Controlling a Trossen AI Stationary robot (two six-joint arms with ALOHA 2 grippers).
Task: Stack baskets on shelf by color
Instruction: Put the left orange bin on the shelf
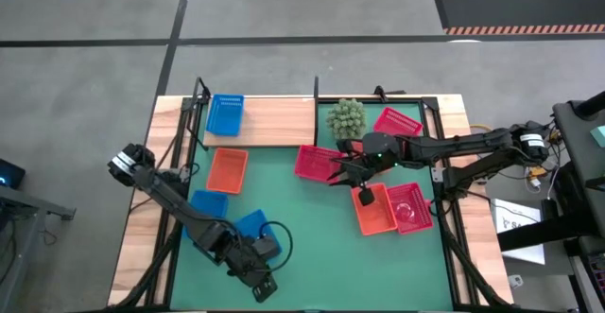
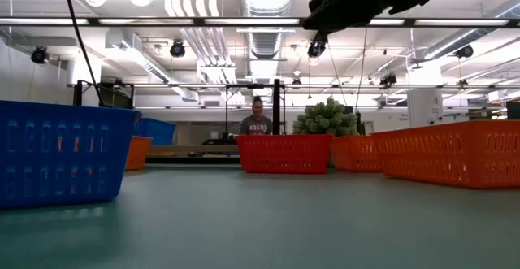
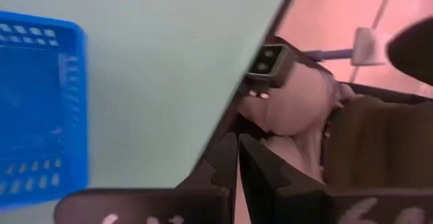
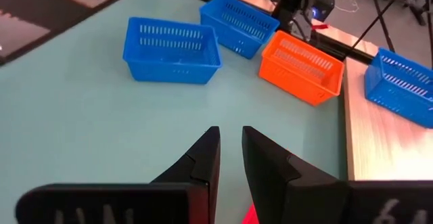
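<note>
One blue basket (image 1: 225,114) sits on the light wooden shelf (image 1: 274,124) at the table's far side. On the green mat rest an orange basket (image 1: 227,169), two blue baskets (image 1: 208,202) (image 1: 252,223), red-pink baskets (image 1: 317,162) (image 1: 397,121) (image 1: 408,206) and another orange basket (image 1: 374,209). My right gripper (image 1: 340,173) (image 4: 230,130) hovers high over the mat's middle beside a red-pink basket, slightly open, with nothing between its fingers. My left gripper (image 1: 267,289) (image 3: 237,143) is shut and empty at the mat's near edge, a blue basket (image 3: 34,109) beside it.
A spiky green ball plant (image 1: 346,117) stands at the shelf's right end, close to my right arm. Black frame rails edge the mat (image 1: 284,190). A person (image 2: 257,121) shows in the room beyond the table. Bare mat lies at the near middle.
</note>
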